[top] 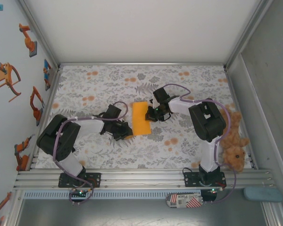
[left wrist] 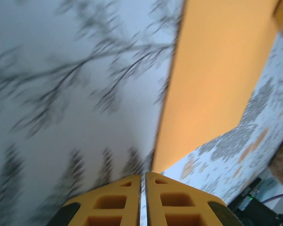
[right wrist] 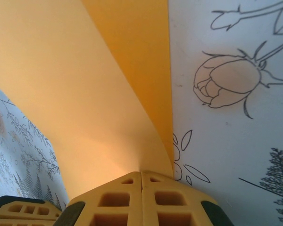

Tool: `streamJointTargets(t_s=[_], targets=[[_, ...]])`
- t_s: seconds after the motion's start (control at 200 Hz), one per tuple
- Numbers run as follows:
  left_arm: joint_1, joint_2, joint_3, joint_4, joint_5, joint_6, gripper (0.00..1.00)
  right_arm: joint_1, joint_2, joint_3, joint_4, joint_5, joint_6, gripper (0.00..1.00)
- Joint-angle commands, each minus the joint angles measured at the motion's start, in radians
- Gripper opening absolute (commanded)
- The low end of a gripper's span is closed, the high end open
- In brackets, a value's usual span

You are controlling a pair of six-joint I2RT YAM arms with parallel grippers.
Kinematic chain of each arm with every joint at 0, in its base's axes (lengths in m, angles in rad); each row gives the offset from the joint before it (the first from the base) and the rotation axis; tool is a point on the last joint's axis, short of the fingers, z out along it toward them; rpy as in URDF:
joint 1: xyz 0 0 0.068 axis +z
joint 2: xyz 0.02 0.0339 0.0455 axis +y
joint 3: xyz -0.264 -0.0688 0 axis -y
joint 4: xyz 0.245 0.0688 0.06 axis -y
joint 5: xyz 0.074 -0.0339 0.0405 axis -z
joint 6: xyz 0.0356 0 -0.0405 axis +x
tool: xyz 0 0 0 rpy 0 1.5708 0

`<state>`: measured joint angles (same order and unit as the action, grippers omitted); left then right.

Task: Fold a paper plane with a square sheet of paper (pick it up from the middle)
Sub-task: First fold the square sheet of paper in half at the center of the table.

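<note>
The square sheet of paper point(top: 140, 118) lies on the floral cloth point(top: 104, 84) as a narrow orange-yellow rectangle, folded over on itself. My right gripper point(top: 150, 114) is at its right edge. In the right wrist view the upper layer point(right wrist: 61, 94) curls up off the lower layer point(right wrist: 141, 56) into the shut right gripper point(right wrist: 141, 172). My left gripper point(top: 126, 132) sits at the sheet's near left corner. In the left wrist view its jaws are slightly open, and the left gripper point(left wrist: 143, 175) just meets the corner of the paper point(left wrist: 212, 80), with nothing visible between them.
A brown plush teddy point(top: 233, 143) lies at the right edge of the cloth beside the right arm. White walls close the cell at the back and sides. An aluminium rail point(top: 141, 178) runs along the near edge.
</note>
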<state>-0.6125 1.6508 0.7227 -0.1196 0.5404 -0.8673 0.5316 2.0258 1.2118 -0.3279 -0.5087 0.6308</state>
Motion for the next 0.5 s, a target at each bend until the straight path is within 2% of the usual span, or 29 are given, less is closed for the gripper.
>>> streamJointTargets(t_s=[0.0,0.16,0.27,0.496], targets=[[0.005,-0.069,0.034,-0.148,-0.039,0.078,0.11,0.001,0.165,-0.106,-0.138,0.292,-0.001,0.0],[0.005,-0.083,0.131,-0.127,-0.055,0.082,0.11,0.001,0.168,-0.106,-0.135,0.294,0.001,0.0],[0.008,-0.007,0.191,-0.073,-0.076,0.067,0.11,0.001,0.172,-0.106,-0.132,0.291,0.004,0.0],[0.02,0.173,0.321,0.044,-0.051,0.057,0.1,0.001,0.173,-0.106,-0.137,0.294,0.002,0.0]])
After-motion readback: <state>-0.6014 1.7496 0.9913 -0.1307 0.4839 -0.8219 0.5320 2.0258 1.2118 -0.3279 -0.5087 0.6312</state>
